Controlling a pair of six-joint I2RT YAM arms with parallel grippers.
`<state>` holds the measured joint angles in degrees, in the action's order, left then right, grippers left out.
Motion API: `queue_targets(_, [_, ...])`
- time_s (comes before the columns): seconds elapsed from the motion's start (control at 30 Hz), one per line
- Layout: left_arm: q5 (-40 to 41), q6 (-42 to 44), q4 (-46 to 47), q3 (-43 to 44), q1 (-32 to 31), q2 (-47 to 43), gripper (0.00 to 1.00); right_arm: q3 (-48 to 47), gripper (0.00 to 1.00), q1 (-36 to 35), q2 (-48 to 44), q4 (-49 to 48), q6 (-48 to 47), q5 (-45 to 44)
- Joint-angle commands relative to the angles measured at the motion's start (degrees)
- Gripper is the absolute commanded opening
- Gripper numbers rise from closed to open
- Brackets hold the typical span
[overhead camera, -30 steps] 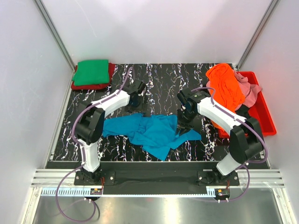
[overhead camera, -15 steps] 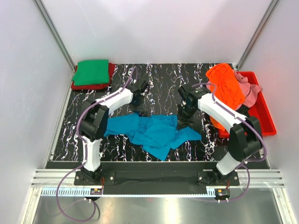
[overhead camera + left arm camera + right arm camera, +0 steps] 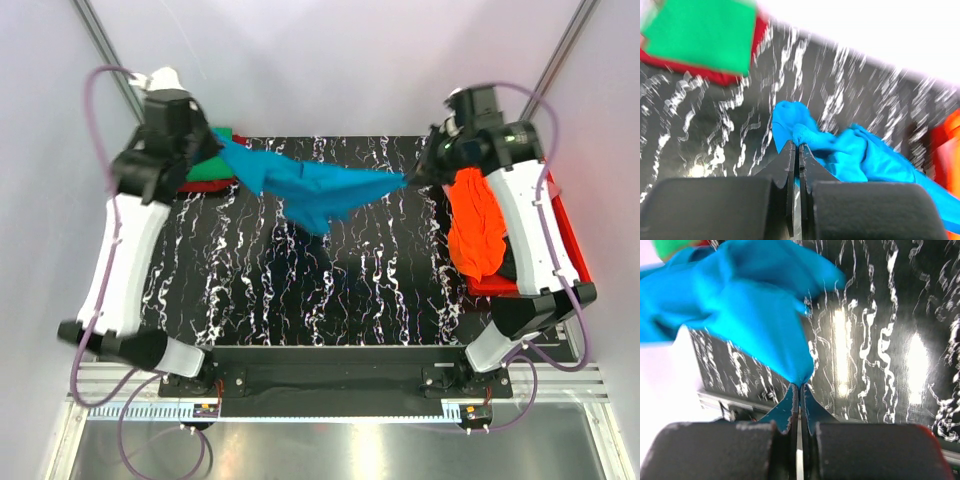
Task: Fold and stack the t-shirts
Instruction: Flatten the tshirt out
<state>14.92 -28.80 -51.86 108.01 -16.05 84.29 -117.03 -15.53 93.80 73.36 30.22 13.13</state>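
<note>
The teal blue t-shirt hangs stretched in the air above the back of the table, held at both ends. My left gripper is shut on its left end, high at the back left; in the left wrist view the cloth bunches at the gripper. My right gripper is shut on the right end, and the shirt fans out from that gripper. A folded green t-shirt lies on a red one at the back left. An orange t-shirt drapes at the right.
The red plastic bin sits at the right edge under the orange shirt, mostly hidden by the right arm. The black marbled table lies below the lifted shirt. White walls and metal posts close in the back and sides.
Both grippers closed on the teal shirt as it lay on the table, then rose and spread apart toward the back corners, lifting and stretching it in the air.
</note>
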Motion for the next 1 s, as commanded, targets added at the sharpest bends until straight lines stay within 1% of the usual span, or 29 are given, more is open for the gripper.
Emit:
queue_targets(0.0, [3.97, -2.49, -4.30, 4.57, 1.63, -5.27, 0.00, -7.23, 0.00, 2.78, -1.42, 6.35, 0.19, -1.87])
queue_targets(0.07, [4.15, -3.02, -5.18, 5.98, 2.43, -7.90, 0.00, -9.87, 0.00, 3.66, -2.21, 6.97, 0.81, -2.66])
queue_targets(0.13, [4.42, -3.28, -5.36, 5.73, 2.78, -9.66, 0.00, -10.32, 0.00, 4.19, -3.27, 7.14, 0.81, -3.10])
queue_targets(0.2, [4.42, -3.55, -5.36, 2.49, 2.78, -11.86, 0.00, -7.79, 0.00, 4.28, -4.67, 6.97, 0.81, -3.72])
queue_targets(0.3, [2.84, -4.77, -5.19, -4.72, 3.13, -14.41, 0.00, -0.24, 0.00, 4.28, -7.74, 5.83, 1.51, -2.76])
queue_targets(0.33, [2.23, -5.13, -5.10, -6.39, 3.22, -14.59, 0.00, 5.44, 0.00, 4.28, -8.80, 4.87, 1.69, -2.14])
queue_targets(0.37, [1.70, -5.04, -5.10, -9.19, 3.31, -14.68, 0.00, 8.37, 0.00, 4.28, -11.16, 2.86, 1.86, -1.09])
queue_targets(0.4, [0.39, -5.82, -5.27, -10.61, 3.66, -15.03, 0.02, 11.10, 0.00, 4.28, -12.31, 2.14, 2.12, -0.65])
queue_targets(0.43, [-0.58, -6.53, -5.97, -12.19, 4.10, -15.56, 0.04, 16.08, 0.00, 4.28, -13.19, 1.61, 2.39, -0.47])
queue_targets(0.47, [-1.64, -7.49, -6.41, -15.86, 5.23, -16.17, 0.09, 18.40, 0.00, 4.28, -14.51, 0.91, 2.65, -0.82])
queue_targets(0.5, [-3.56, -9.76, -6.85, -18.16, 5.68, -17.05, 0.10, 20.51, 0.00, 4.37, -14.96, 0.56, 3.18, -1.17])
queue_targets(0.53, [-4.62, -11.61, -9.12, -20.44, 5.86, -19.58, 0.10, 24.44, 0.00, 4.37, -15.40, 0.21, 3.27, -1.52])
queue_targets(0.57, [-5.77, -13.72, -10.62, -25.51, 6.03, -21.43, 0.10, 26.22, 0.00, 4.54, -15.84, -0.58, 3.27, -2.57])
queue_targets(0.6, [-10.30, -17.22, -11.16, -29.13, 5.86, -24.23, 0.11, 27.63, 0.00, 4.80, -15.84, -0.68, 3.18, -3.10])
queue_targets(0.63, [-12.70, -18.91, -10.47, -33.34, 5.60, -29.83, 0.14, 29.65, 0.00, 5.33, -15.93, -0.68, 2.92, -3.63])
queue_targets(0.67, [-14.55, -20.23, -10.28, -41.65, 5.42, -33.11, 0.20, 30.54, 0.00, 6.20, -16.10, -0.94, 2.92, -5.11])
queue_targets(0.7, [-17.00, -21.46, -10.11, -45.22, 5.42, -35.57, 0.47, 31.42, 0.00, 6.91, -16.28, -1.11, 2.83, -5.82])
queue_targets(0.73, [-16.85, -21.39, -10.37, -49.95, 5.42, -39.60, 0.58, 32.65, 0.00, 7.61, -16.28, -1.38, 2.83, -6.44])
queue_targets(0.77, [-15.46, -21.30, -10.72, -51.30, 5.42, -40.69, 0.65, 33.18, 0.00, 9.01, -16.02, -1.47, 2.74, -6.71])
queue_targets(0.8, [-15.10, -21.13, -11.24, -51.66, 5.42, -41.39, 0.75, 33.62, 0.00, 9.55, -15.75, -1.56, 2.31, -7.06])
queue_targets(0.83, [-13.00, -20.69, -11.16, -50.71, 5.51, -40.97, 0.79, 34.15, 0.00, 10.25, -15.23, -1.56, 1.69, -8.02])
queue_targets(0.87, [-12.98, -19.99, -10.90, -49.66, 5.42, -40.09, 0.82, 34.41, 0.00, 10.26, -14.88, -1.73, 1.69, -8.38])
queue_targets(0.9, [-11.24, -19.11, -10.46, -48.43, 5.42, -38.60, 0.84, 34.76, 0.00, 10.60, -14.53, -1.91, 1.17, -8.47])
queue_targets(0.97, [-10.35, -15.25, -6.61, -45.00, 5.42, -35.09, 0.85, 35.73, 0.00, 10.70, -13.30, -2.96, 0.90, -7.51])
